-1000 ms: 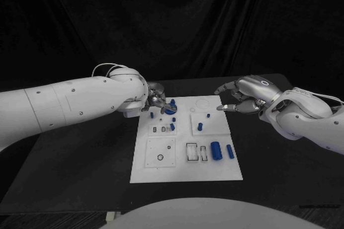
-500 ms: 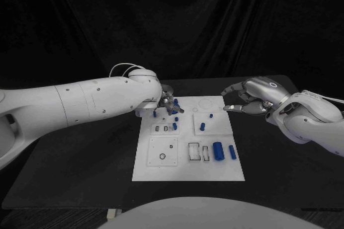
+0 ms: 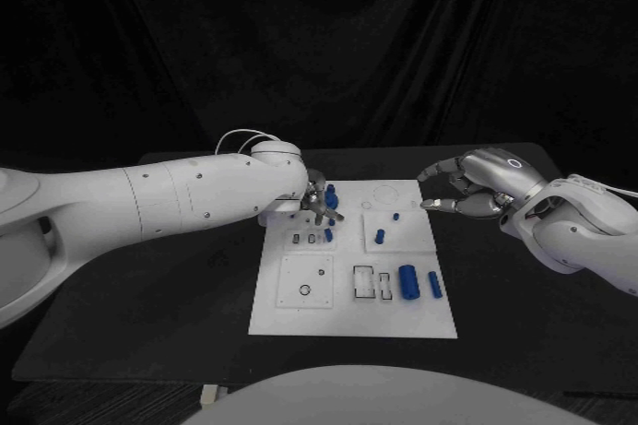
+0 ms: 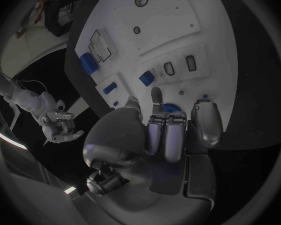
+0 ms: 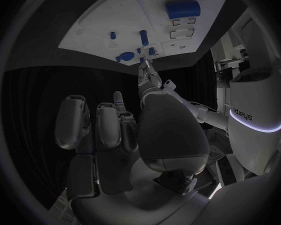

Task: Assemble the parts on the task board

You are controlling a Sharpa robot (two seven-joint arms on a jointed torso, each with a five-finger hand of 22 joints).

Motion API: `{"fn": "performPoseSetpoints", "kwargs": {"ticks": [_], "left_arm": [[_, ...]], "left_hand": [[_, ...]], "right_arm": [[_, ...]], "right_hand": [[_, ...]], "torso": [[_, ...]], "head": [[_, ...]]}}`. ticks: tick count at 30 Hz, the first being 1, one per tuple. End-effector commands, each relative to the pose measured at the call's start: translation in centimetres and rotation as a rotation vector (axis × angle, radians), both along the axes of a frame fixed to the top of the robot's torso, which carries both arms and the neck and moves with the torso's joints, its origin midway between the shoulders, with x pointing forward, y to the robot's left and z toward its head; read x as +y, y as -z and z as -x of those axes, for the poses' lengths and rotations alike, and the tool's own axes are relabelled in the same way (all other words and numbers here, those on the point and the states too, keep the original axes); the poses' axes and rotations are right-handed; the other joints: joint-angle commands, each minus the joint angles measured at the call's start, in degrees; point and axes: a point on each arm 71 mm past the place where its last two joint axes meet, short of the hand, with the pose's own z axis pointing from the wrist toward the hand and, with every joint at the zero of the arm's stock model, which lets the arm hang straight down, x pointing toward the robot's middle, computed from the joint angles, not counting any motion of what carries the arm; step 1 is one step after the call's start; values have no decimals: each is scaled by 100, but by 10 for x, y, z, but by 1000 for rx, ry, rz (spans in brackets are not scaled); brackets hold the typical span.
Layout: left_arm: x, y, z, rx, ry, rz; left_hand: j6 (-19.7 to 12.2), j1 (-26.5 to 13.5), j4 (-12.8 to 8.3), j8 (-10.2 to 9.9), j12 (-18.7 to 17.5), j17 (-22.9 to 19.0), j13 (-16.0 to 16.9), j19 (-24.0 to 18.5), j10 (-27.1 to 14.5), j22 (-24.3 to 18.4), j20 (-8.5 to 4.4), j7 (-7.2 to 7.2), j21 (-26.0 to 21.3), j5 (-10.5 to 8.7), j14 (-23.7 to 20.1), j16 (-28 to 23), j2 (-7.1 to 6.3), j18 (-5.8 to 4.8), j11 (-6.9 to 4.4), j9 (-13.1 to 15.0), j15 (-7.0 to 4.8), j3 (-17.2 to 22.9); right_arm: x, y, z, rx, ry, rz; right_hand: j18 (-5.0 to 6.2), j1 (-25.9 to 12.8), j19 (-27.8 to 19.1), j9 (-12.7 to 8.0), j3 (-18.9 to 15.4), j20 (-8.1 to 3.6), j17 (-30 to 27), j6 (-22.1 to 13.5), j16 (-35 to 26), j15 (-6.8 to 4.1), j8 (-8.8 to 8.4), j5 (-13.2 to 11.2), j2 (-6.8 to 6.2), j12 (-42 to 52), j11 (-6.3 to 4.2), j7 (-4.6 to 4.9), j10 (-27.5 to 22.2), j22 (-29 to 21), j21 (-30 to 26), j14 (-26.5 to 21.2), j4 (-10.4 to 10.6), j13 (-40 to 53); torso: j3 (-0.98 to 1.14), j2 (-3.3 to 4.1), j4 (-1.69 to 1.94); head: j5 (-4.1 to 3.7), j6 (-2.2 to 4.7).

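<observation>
The white task board (image 3: pixel 352 301) lies in the middle of the black counter (image 3: pixel 159 296), a little below the centre of the head view. The left hand (image 3: pixel 316 202) sits over the board's upper left corner, its fingers (image 4: pixel 167 135) pointing down well above a blue part (image 3: pixel 330 196) standing there. From the left wrist view a bit of that blue part (image 4: pixel 172 107) peeks out just past the fingertips, but the hand neither grips it nor touches it yet.

The right hand (image 3: pixel 472 187) hangs at the right of the frame, just off the board's upper right corner, above the counter. Its fingers are curled in loosely, thumb and fingertips apart, with nothing between them.

On the board, two blue cylinders (image 3: pixel 409 281) lie side by side at the centre right, next to rectangular slots (image 3: pixel 361 281). Smaller blue pegs (image 3: pixel 381 235) stand in the square panel above them.
</observation>
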Motion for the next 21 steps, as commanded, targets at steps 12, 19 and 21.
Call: {"fn": "performPoseSetpoints", "kwargs": {"ticks": [12, 19, 21], "left_arm": [[-5, 9, 8, 3, -2, 13], [-6, 15, 9, 10, -4, 20], [-6, 16, 9, 11, -4, 20]], "left_hand": [[50, -26, -25, 0, 20, 1506, 1506, 47, 615, 41, -35, -29, 28, 71, 606, 15, 16, -68, -75, 381, -72, 61], [64, 11, -44, -28, 20, 1506, 1506, 26, 615, 23, -38, -35, 11, 109, 606, 15, 24, -63, -79, 428, -74, 87], [67, 13, -45, -32, 20, 1506, 1506, 16, 615, 8, -38, -36, 3, 113, 606, 15, 27, -60, -79, 433, -74, 90]], "right_arm": [[-1, 0, 0, -26, 27, -19], [0, 0, 0, -26, 28, -21], [0, 0, 0, -26, 28, -21]], "right_hand": [[33, 24, 36, -16, 32, -2, -10, 71, -25, -4, 34, 72, 84, -40, 11, -2, 374, 994, -22, 236, -31, 1107], [35, 30, 34, -18, 33, -1, -14, 79, -27, -3, 35, 82, 89, -43, 13, 0, 371, 991, -33, 235, -36, 1102], [35, 30, 34, -18, 33, -1, -14, 79, -27, -3, 35, 82, 89, -43, 13, 0, 371, 991, -33, 235, -36, 1102]], "torso": [[4, -30, 5], [2, -41, 7], [1, -42, 7]], "head": [[-29, -1], [-35, -1], [-28, -1]]}}
